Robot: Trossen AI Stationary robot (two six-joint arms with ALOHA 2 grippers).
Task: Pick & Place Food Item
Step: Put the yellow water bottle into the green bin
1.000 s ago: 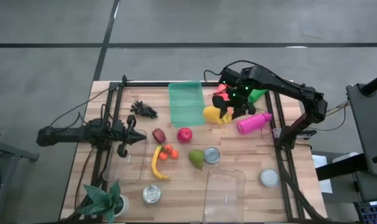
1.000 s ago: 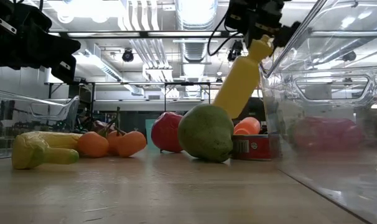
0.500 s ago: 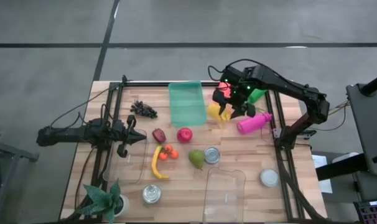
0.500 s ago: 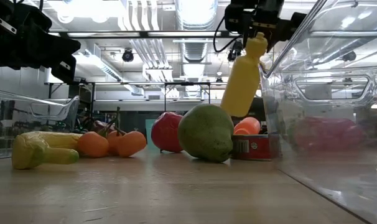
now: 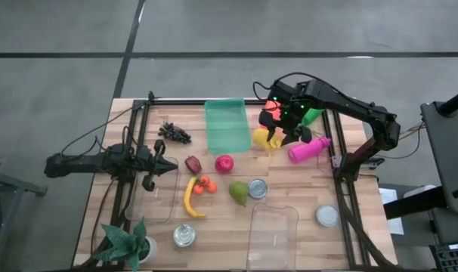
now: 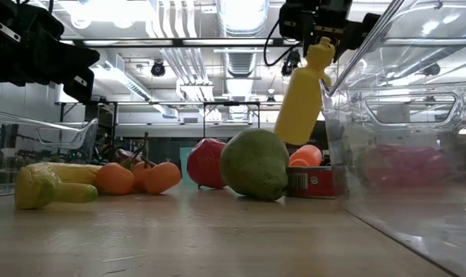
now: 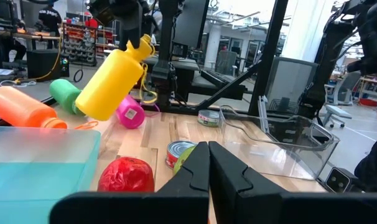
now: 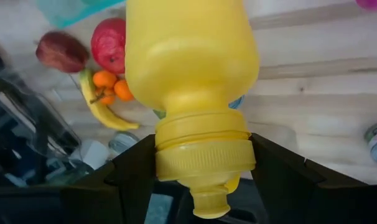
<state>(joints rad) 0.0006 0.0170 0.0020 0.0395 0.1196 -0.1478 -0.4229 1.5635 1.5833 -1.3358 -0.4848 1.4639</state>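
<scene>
A yellow squeeze bottle [image 5: 261,137] hangs in the air near the table's far right, just right of a teal tray [image 5: 227,125]. The low view shows the bottle [image 6: 302,100] tilted above the pear, and the left wrist view shows it [image 7: 111,84] off the wood. My right gripper [image 5: 282,125] is shut on its cap end. My left gripper [image 5: 168,167] waits shut over the table's left side, its fingers [image 7: 208,168] together and touching nothing. My right gripper pinches the yellow bottle at its cap collar [image 8: 201,149], one dark finger [image 8: 139,165] on each side, coming from above across the neck. The bottle is lifted clear and hangs tilted below the fingers, its base [image 6: 294,135] lower and toward the table's left.
A pink bottle [image 5: 308,148], a green bottle [image 5: 314,115] and an orange bottle [image 5: 268,113] lie around the gripper. An apple [image 5: 224,163], pear [image 5: 238,193], can [image 5: 257,188], banana [image 5: 190,198] and grapes [image 5: 174,133] sit mid-table. Clear bins [image 5: 273,234] stand at the near edge.
My right gripper has stayed almost in place with the yellow bottle. The bottle's base, low behind the pear a second ago, has swung sideways, and the bottle now hangs steeper.
</scene>
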